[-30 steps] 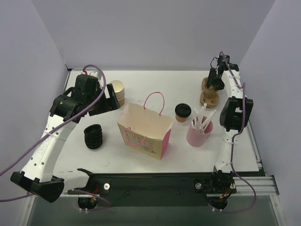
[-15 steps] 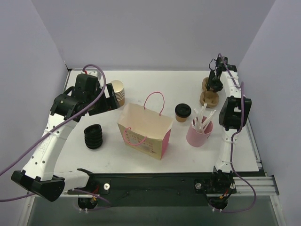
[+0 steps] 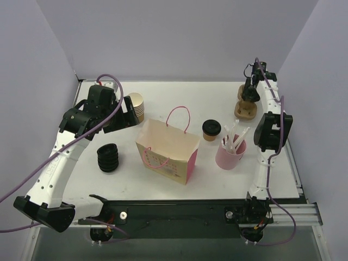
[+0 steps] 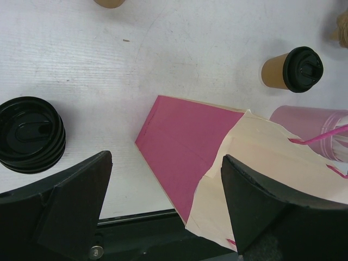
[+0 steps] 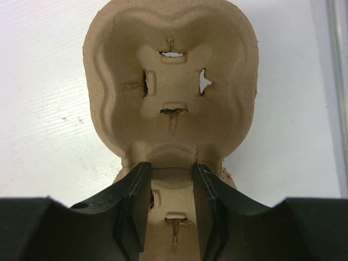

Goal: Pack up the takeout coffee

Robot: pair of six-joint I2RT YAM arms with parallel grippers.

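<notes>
Right gripper [image 5: 171, 174] is pinched onto the narrow waist of the pulp carrier [image 5: 171, 70], far right. Left gripper [image 4: 166, 163] hangs spread wide and empty, far-left of the paper bag [image 3: 163, 157]. The takeout coffee [image 3: 211, 129] stands upright just right of the bag, near the pink cup [image 3: 230, 155]. It's probably light and soft-walled with a slick lid, so take the paper wall below the lid, gently, and keep it upright.

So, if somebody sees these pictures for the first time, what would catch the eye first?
Probably the open paper bag with pink handles, standing mid-table, with the lidded takeout coffee and a pink cup of straws to its right. Next, the right gripper pinching a pulp cup carrier at the far right, while the open left gripper hovers to the bag's left.
</notes>
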